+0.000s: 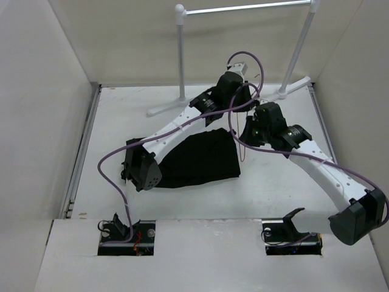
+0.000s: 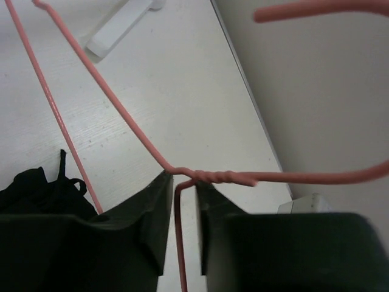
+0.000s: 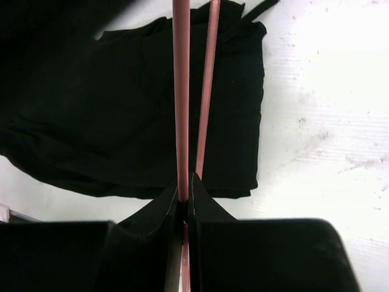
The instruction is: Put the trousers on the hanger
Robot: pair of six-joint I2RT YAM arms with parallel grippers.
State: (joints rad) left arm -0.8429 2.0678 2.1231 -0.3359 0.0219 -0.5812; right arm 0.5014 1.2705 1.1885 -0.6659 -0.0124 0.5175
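The black trousers lie folded flat on the table; they fill the right wrist view, and a bit with the drawstring shows in the left wrist view. The pink-red wire hanger is held in the air above them. My left gripper stands around one wire just below the twisted neck, its jaws a little apart with a gap beside the wire. My right gripper is shut on a straight hanger wire. In the top view both grippers, left and right, meet right of the trousers, where a thin stretch of hanger wire shows.
A white-posted rack with a silver crossbar stands at the back; its feet rest on the table, one foot showing in the left wrist view. Walls close in left, right and behind. Purple cables loop over both arms.
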